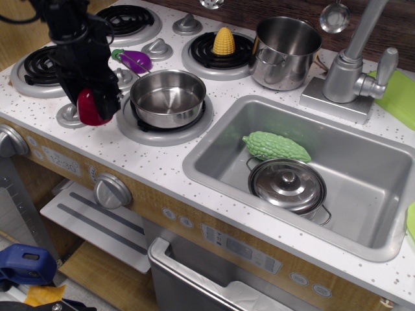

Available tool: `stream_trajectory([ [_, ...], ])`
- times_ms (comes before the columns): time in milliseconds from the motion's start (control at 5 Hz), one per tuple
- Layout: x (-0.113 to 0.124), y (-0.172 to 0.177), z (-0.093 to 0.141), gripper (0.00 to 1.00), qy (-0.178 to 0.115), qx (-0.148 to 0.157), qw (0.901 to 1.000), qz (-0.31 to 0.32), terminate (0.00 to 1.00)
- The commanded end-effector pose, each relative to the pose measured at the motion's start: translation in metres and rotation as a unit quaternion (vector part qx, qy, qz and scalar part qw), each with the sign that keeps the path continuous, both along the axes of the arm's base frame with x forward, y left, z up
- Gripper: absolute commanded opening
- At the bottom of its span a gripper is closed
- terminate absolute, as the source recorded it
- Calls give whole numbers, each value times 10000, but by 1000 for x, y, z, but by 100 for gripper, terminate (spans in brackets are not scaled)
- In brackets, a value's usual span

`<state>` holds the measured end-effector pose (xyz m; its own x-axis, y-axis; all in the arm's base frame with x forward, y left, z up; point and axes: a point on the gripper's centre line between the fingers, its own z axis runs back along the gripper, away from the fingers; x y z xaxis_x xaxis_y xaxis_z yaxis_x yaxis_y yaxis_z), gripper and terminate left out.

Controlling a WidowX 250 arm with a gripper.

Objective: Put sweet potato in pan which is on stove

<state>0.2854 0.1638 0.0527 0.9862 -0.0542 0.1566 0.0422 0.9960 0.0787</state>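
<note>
The dark red sweet potato [91, 108] is held in my black gripper [94, 103], lifted a little above the white speckled stove [155, 152], just left of the pan. The gripper is shut on it, with the arm coming down from the upper left. The shallow shiny steel pan [168, 97] sits empty on the front right coil burner, a short way right of the sweet potato.
A purple eggplant [135, 60] lies behind the pan. Yellow corn [224, 41] stands on the back burner. A tall steel pot [286, 50] stands beside the faucet [353, 61]. The sink [363, 194] holds a green gourd [276, 146] and a lidded pot [288, 185].
</note>
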Motion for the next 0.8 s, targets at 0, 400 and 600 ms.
stream_trajectory([
  [0, 23, -16, 41, 0, -462, 392, 9982, 40, 0],
  [400, 60, -30, 28, 0, -697, 19, 9973, -248, 0],
  [600, 69, -34, 19, 0, -778, -121, 9964, -326, 0],
])
